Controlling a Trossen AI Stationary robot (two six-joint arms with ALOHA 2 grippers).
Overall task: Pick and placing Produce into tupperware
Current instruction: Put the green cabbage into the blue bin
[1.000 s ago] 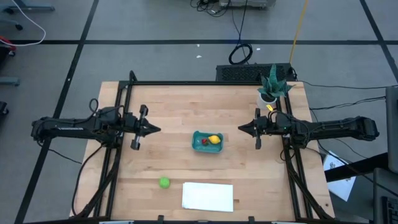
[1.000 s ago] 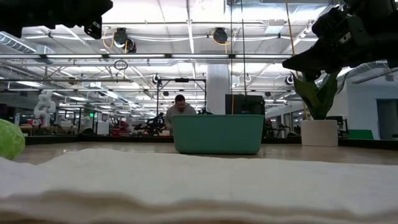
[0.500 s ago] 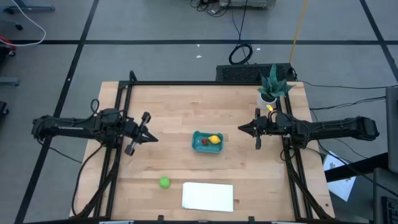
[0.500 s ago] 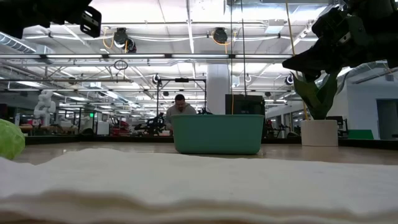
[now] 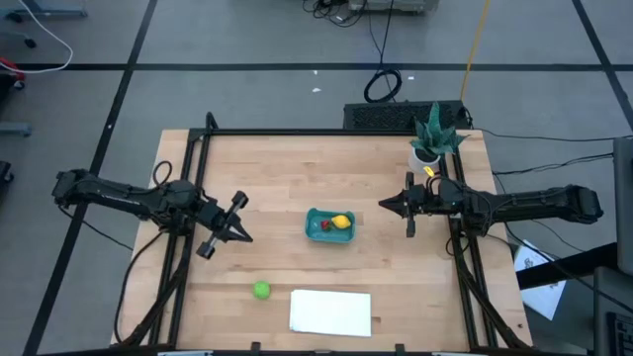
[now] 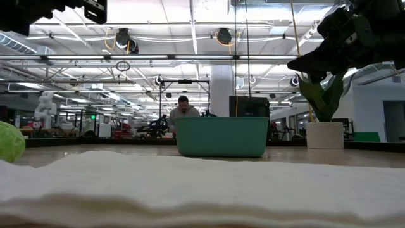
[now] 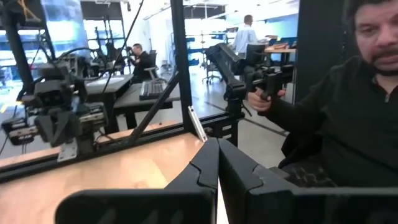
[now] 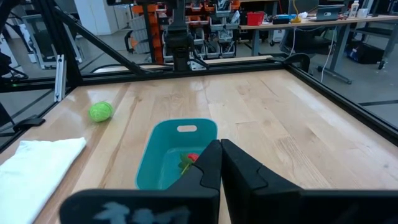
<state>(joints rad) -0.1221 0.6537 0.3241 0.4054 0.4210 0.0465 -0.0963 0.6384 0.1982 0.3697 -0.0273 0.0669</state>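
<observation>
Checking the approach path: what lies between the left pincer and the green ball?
In the high view, only bare wooden table lies between the shut left pincer and the green ball.

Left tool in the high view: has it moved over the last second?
Yes. The left tool has swung toward the table's near edge, closer to the bright green round ball; a second ago it sat level with the small teal-blue plastic tub.

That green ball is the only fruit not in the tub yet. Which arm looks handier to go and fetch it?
Probably the left. The left gripper is angled toward the green ball, on its side of the tub. The right gripper is beyond the tub, farther from the ball.
</observation>
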